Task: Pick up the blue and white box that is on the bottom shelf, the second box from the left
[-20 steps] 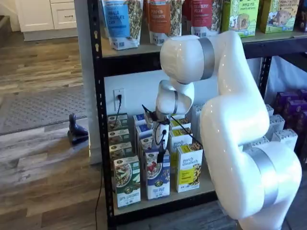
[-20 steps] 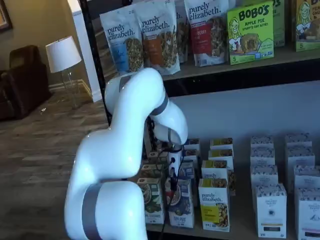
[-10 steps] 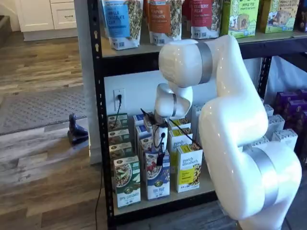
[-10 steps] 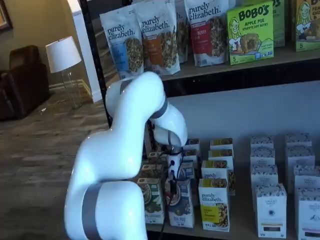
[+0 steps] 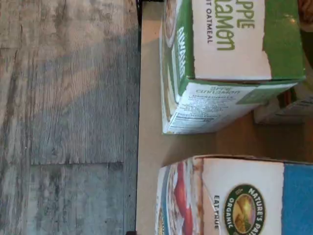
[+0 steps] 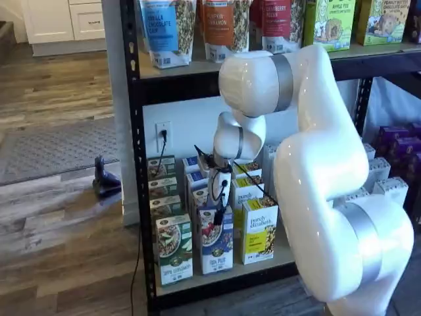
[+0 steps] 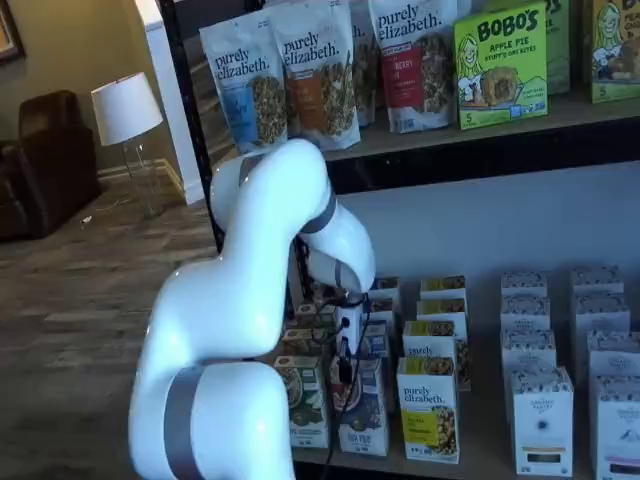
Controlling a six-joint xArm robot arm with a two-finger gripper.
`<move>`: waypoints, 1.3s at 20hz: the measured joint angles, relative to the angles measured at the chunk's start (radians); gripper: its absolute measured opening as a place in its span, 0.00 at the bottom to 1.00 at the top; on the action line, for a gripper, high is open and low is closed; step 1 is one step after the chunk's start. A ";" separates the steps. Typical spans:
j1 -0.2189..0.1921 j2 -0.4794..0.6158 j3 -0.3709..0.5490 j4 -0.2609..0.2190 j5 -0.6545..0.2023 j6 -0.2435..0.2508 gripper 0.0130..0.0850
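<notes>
Claw (image 6: 219,216) hangs at the top front edge of the blue and white box (image 6: 216,247) on the bottom shelf (image 6: 223,273). Fingers seen side-on; cannot tell whether claw is gapped or closed. Green-and-white box (image 6: 173,249) stands just beside.

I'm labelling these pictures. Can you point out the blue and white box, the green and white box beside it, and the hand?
blue and white box (image 6: 216,247): shelf view, front panel.
green and white box (image 6: 174,249): shelf view, front panel.
hand (image 6: 218,215): shelf view, black fingertips over the blue box's top.
</notes>
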 joint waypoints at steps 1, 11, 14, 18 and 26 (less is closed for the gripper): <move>0.000 -0.003 0.003 0.005 -0.002 -0.004 1.00; -0.003 0.019 -0.035 -0.017 0.001 0.013 1.00; -0.004 0.034 -0.054 -0.035 0.014 0.028 1.00; -0.002 0.047 -0.063 -0.047 0.014 0.039 1.00; 0.010 0.076 -0.080 -0.099 0.013 0.091 1.00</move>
